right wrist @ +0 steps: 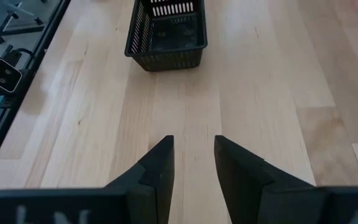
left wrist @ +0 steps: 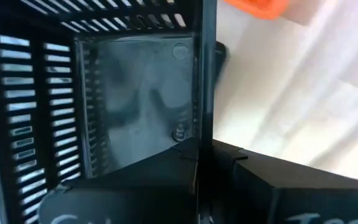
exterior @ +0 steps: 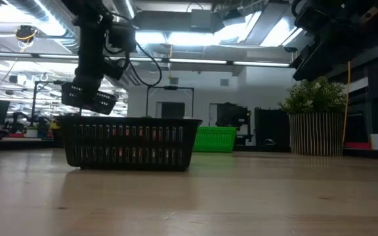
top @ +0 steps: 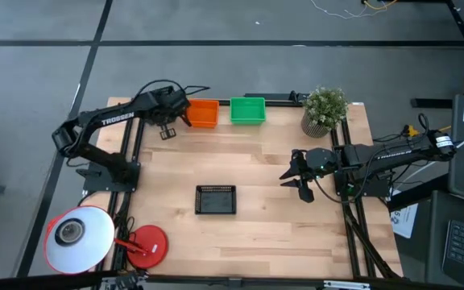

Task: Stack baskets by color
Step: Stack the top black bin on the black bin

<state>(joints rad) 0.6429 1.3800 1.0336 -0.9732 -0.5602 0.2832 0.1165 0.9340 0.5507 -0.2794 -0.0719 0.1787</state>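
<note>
My left gripper [top: 167,122] is at the table's far left, just beside an orange basket [top: 202,113], and is shut on a black basket [left wrist: 104,106] that hangs in the air [exterior: 90,98]. A green basket [top: 247,110] stands to the right of the orange one at the far edge. Another black basket [top: 215,199] rests flat on its bottom at the table's middle. My right gripper [top: 295,179] hovers open at the right, pointing toward that basket [right wrist: 165,31], with nothing between its fingers [right wrist: 193,155]. My left gripper pinches one slatted side wall [left wrist: 202,124] of the black basket, one finger inside the basket and one outside. The fingers come slanting down from above. The basket is lifted clear of the table and hangs tilted below the fingers.
A potted plant [top: 325,109] stands at the far right corner. A red round thing [top: 147,244] stands on the table at the near left corner, with a white disc beside it over the left edge. Bare wood lies around the middle basket.
</note>
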